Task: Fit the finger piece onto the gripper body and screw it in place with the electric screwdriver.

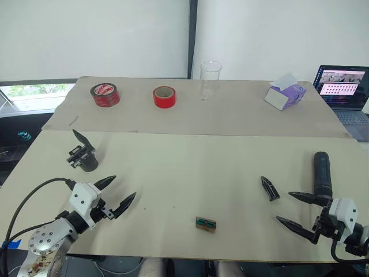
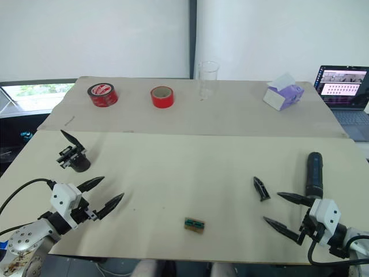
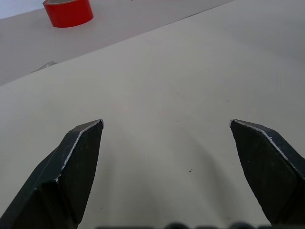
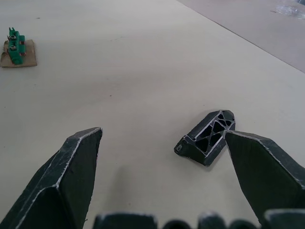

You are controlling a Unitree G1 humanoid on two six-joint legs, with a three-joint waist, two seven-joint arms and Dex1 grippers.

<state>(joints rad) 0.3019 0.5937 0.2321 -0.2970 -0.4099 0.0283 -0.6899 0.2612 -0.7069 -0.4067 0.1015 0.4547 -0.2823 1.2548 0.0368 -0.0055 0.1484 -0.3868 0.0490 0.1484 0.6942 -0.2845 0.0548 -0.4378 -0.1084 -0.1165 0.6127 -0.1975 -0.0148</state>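
Just ahead of the right claw (image 1: 298,208), spread wide and holding nothing, lies the finger piece (image 1: 269,188) on the surface, electric screwdriver (image 1: 321,172) just beside. Best straddle its narrow sides squarely; left claw (image 1: 117,193), also wide, waits near the gripper body (image 1: 82,153).

light: bright, even daylight | shadows: faint, soft on table (image 1: 190,173) | blur: slight in wrist views

Finger piece (image 1: 269,188): small black ribbed wedge, lying flat on the table's right side, loose. Gripper body (image 1: 82,155): black blocky assembly, far left, one pointed finger sticking up and away. Electric screwdriver (image 1: 322,172): thick black cylinder, lying flat, right of the finger piece, apart.
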